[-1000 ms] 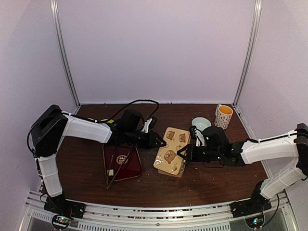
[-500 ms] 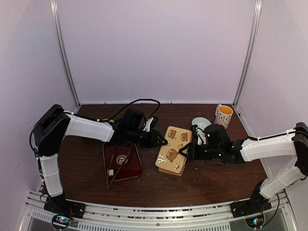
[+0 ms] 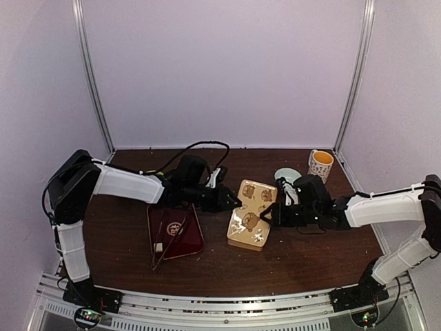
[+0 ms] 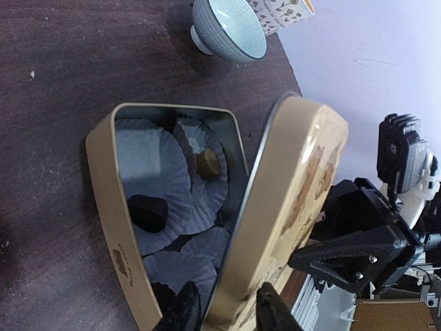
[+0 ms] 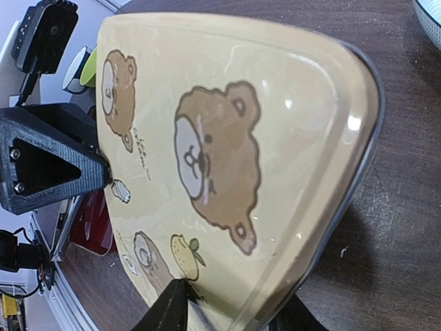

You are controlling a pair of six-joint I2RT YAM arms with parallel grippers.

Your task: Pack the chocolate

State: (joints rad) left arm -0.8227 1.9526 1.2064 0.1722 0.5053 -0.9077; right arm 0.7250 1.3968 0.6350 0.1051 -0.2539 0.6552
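Observation:
A beige tin (image 4: pixel 103 179) stands open, its bear-printed lid (image 4: pixel 296 172) tilted up over it. Inside lie grey paper cups (image 4: pixel 162 165); one holds a dark chocolate (image 4: pixel 147 212), another a golden-brown lump (image 4: pixel 209 163). My left gripper (image 4: pixel 227 310) is shut on the lid's near rim, one finger on each side. From above, the lid (image 3: pixel 251 207) hides the tin's inside, with the left gripper (image 3: pixel 233 202) at its left edge and the right gripper (image 3: pixel 265 215) at its right. The right gripper (image 5: pixel 234 314) straddles the lid (image 5: pixel 227 138) at its edge; whether it still presses is unclear.
A teal bowl (image 3: pixel 288 176) and a yellow-lined mug (image 3: pixel 320 165) stand behind the tin at the right. Left of the tin lies a red tray (image 3: pixel 187 238) with tongs (image 3: pixel 165 241) and a small pale cube (image 3: pixel 158 246). A black cable (image 3: pixel 200 146) loops behind the left arm.
The lid has swung from lying askew to nearly square over the tin, shifting slightly right. The right gripper moved with it, and its fingers have spread wider.

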